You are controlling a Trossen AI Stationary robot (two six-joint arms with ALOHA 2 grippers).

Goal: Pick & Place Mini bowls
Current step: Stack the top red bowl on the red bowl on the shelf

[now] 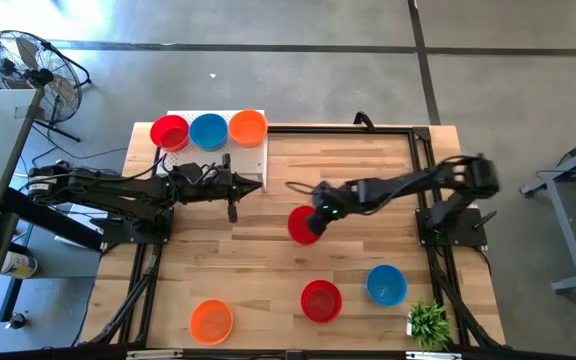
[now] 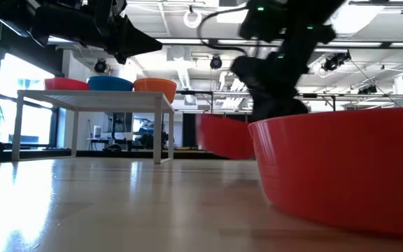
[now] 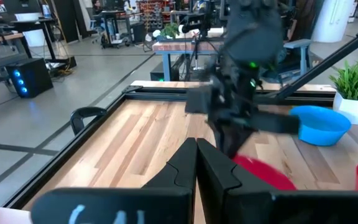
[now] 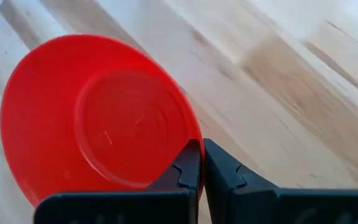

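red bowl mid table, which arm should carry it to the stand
Left. The right gripper is shut on the rim of the red bowl and holds it clear of the table. The left gripper is shut and empty, beside the white stand.

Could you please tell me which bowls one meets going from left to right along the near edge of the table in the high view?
Orange bowl → red bowl → blue bowl.

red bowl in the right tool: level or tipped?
Tipped. The right tool pinches the rim of the red bowl, and the right wrist view faces its open inside, with the table behind it.
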